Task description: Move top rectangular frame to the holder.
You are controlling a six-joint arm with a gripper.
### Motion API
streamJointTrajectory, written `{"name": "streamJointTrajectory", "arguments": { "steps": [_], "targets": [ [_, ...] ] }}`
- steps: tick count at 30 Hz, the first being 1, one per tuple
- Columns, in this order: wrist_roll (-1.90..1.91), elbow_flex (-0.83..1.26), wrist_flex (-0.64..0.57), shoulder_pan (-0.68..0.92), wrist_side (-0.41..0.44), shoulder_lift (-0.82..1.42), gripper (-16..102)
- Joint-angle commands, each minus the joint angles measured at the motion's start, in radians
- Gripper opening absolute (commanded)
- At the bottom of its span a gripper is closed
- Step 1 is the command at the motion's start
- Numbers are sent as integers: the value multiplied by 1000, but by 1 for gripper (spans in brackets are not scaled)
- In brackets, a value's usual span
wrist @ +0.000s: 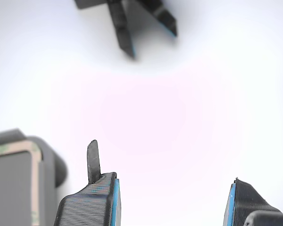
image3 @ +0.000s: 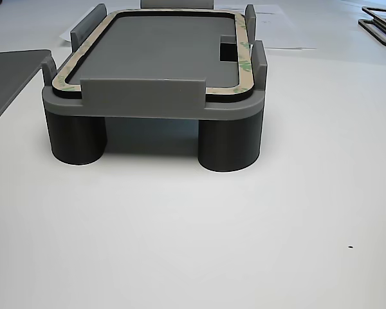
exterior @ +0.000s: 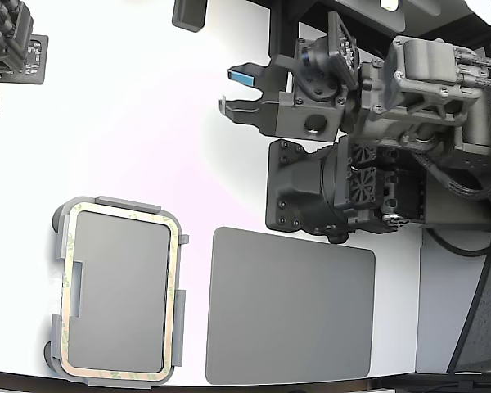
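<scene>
Tan-beige and mottled green, the top rectangular frame already lies seated in the holder, ringed by its raised tabs. The hand hangs well apart over bare white bench, fingers spread and empty. Any risk looks slight: a low sweep past the dark grey mat could clip a tab and unseat the frame.
</scene>
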Motion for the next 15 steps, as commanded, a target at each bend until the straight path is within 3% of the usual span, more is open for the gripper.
{"name": "streamJointTrajectory", "arguments": {
  "steps": [1,4,11,15],
  "targets": [
    [-35,133,8,-37,-9,222,94],
    [-63,190,43,-35,-28,264,100],
    [-115,230,18,-29,-101,252,100],
    [-84,233,25,-29,-58,262,100]
  ]
}}
